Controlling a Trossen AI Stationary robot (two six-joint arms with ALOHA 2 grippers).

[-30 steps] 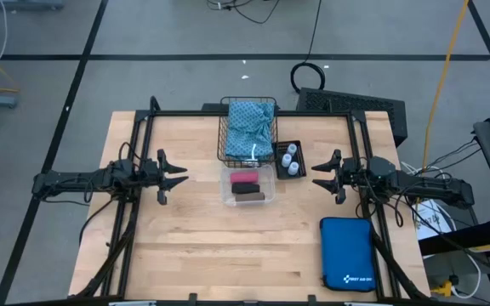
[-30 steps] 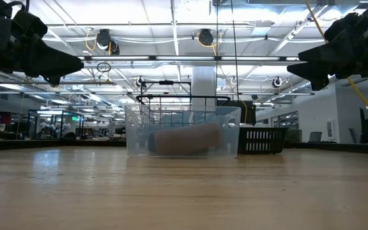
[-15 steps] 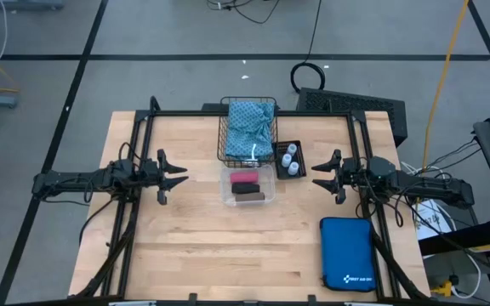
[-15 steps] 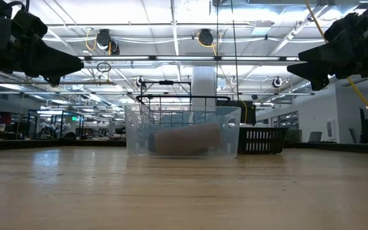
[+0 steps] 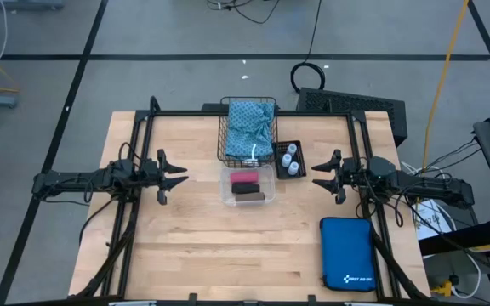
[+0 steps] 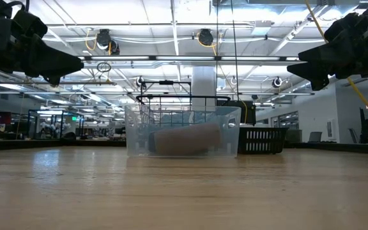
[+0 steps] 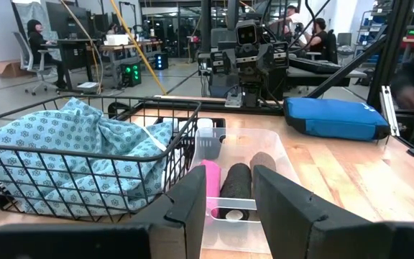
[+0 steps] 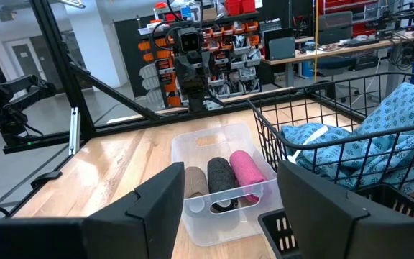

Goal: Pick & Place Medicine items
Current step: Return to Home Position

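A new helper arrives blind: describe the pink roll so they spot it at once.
Find the wire basket holding the teal cloth. A clear tub sits just in front. Of its three rolls, the pink roll lies nearest the basket; the others are dark and brown.

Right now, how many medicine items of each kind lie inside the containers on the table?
Finger-length rolls: 3 (pink roll, dark roll, brown roll)
White-capped clear vials: 3
Teal patterned cloth: 1
Total: 7
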